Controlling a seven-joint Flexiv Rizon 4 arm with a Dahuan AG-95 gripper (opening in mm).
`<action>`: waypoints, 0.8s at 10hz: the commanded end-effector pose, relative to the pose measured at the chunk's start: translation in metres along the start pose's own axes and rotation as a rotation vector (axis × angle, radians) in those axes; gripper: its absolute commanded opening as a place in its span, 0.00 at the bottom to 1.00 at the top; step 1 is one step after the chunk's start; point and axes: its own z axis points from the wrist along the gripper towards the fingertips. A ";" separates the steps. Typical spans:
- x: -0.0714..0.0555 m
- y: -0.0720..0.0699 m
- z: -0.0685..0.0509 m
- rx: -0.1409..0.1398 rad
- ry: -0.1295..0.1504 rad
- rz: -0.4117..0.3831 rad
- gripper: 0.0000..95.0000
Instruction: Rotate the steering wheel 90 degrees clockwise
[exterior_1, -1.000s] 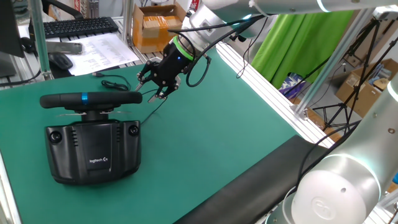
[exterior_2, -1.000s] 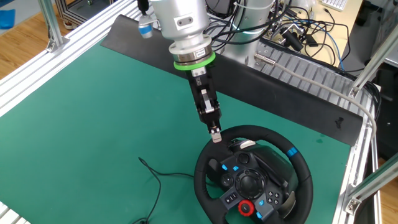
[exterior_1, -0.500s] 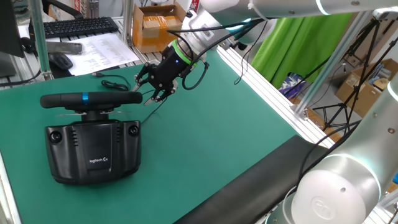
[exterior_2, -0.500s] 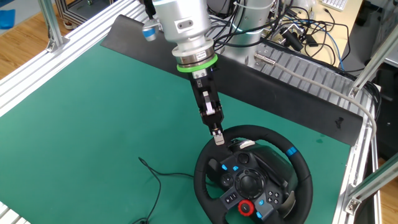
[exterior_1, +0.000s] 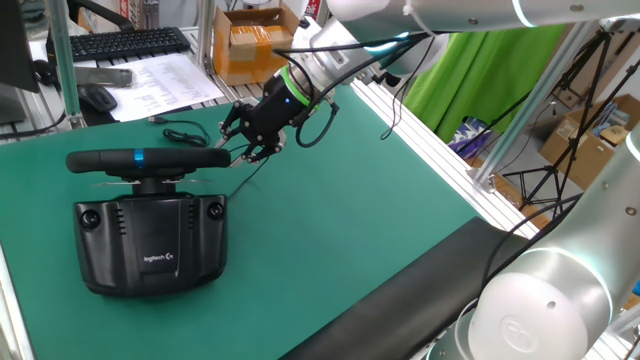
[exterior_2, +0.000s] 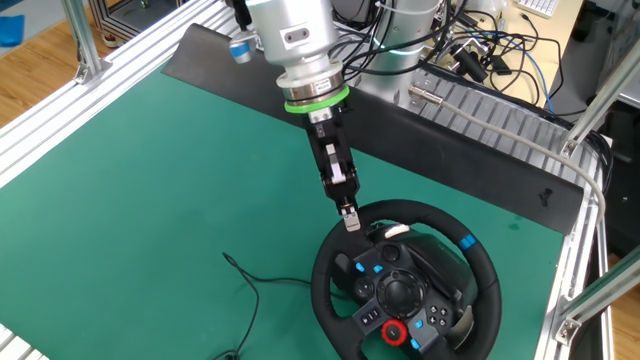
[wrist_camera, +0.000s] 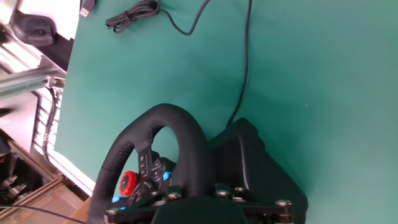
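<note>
The steering wheel (exterior_2: 480, 290) is a black round rim with a blue stripe (exterior_2: 468, 243) at its upper right and coloured buttons round the hub. It sits on a boxy black Logitech base (exterior_1: 150, 245). In one fixed view the rim (exterior_1: 110, 161) shows edge-on. My gripper (exterior_2: 349, 220) reaches down to the rim's upper-left part. In the hand view the rim (wrist_camera: 189, 149) runs between my two fingers, which sit close against it on both sides. The gripper (exterior_1: 238, 152) is at the rim's right end in that fixed view.
A thin black cable (wrist_camera: 245, 62) runs over the green mat (exterior_2: 150, 170) from the base to a coil (exterior_1: 180, 130). A keyboard (exterior_1: 125, 42), a mouse (exterior_1: 97, 97) and a cardboard box (exterior_1: 245, 40) lie beyond the mat. Aluminium frame rails (exterior_2: 570, 240) border it.
My gripper has stayed almost still at the rim. The wheel and its blue stripe have barely moved.
</note>
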 end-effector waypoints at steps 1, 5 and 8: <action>0.002 0.001 0.000 0.033 -0.034 -0.048 0.00; 0.006 0.001 -0.007 0.081 -0.076 -0.074 0.00; 0.008 0.001 -0.011 0.080 -0.073 -0.068 0.00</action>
